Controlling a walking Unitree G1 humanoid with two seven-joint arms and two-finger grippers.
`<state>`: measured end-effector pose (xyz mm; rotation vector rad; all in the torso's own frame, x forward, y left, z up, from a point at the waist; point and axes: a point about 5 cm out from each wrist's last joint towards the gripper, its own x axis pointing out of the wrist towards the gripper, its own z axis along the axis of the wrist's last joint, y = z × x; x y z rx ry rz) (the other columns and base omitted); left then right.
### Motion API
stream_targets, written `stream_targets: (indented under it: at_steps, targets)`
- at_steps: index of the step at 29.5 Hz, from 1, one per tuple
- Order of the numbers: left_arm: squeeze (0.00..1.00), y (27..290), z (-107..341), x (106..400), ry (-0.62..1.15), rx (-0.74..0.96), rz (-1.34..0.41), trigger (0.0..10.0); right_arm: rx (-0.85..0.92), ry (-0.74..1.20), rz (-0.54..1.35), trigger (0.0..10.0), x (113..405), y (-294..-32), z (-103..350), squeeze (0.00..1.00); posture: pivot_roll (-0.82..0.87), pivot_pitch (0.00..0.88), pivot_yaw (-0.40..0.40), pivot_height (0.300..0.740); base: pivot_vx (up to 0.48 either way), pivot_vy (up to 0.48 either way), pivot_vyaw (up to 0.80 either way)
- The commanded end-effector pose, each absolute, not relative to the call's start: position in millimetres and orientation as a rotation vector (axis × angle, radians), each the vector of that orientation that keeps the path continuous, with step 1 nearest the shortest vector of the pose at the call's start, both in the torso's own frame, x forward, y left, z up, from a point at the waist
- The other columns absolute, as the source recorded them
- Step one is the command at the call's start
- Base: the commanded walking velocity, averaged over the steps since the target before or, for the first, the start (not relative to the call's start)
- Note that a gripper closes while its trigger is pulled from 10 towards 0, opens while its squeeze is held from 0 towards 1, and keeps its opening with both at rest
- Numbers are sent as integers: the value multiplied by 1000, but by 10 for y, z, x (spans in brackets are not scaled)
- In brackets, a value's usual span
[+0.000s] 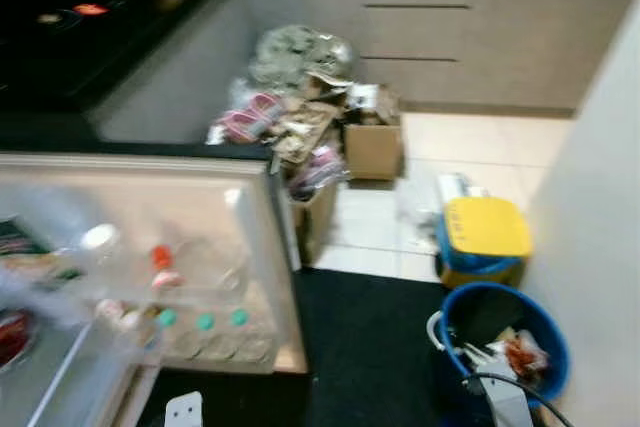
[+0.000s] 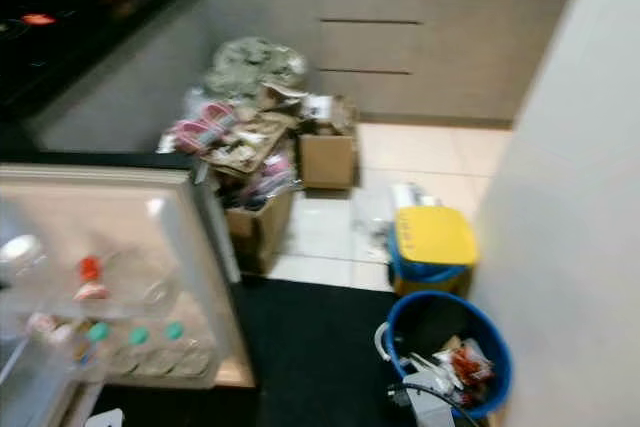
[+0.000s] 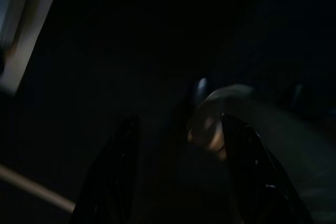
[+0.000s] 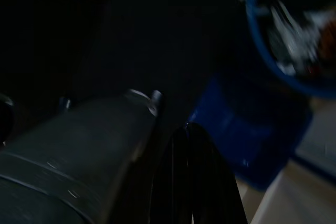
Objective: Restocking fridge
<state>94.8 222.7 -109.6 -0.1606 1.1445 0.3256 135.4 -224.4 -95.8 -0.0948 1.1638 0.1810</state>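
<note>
The fridge door [image 1: 255, 197] stands open at my lower left. Its clear door shelves hold bottles and jars, one with a red cap [image 1: 160, 255] and a row with green caps [image 1: 205, 321]. More items lie blurred at the far left inside the fridge [image 1: 20, 247]. In the dark left wrist view, my left gripper [image 3: 184, 182] hangs low, its two fingers apart with nothing between them. My right gripper [image 4: 193, 182] hangs beside a grey part of my own body, fingers together, close to the blue bucket [image 4: 278, 51].
A blue bucket [image 1: 455, 309] of rubbish stands at the lower right, with a yellow-lidded box [image 1: 485, 227] behind it. Cardboard boxes [image 1: 372, 147] heaped with waste block the floor ahead. A black mat [image 1: 370, 337] lies underfoot. A pale wall [image 1: 600, 247] bounds the right, and a dark counter [image 1: 60, 57] the left.
</note>
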Motion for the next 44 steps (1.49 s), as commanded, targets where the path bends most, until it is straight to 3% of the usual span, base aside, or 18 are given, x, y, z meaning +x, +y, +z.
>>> stream_targets:
  at_steps: [1, 10, 44]
  targets:
    - [0, 2295, -1093, 905, 1164, -134, 333, 10000, -82, 1154, 204, 10000, 1373, -2174, -964, 0, -61, 0, 21, 740, 0, 0, 800]
    - [0, 2263, -1099, 908, 1169, -122, 313, 10000, -97, 1163, 181, 10000, 1347, -2182, -976, 0, -60, 0, 21, 740, 0, 0, 721]
    - [0, 2208, -1103, 939, 1175, -111, 246, 10000, -119, 1185, 155, 10000, 1322, -2187, -990, 0, -50, 0, 23, 740, 30, 0, 0]
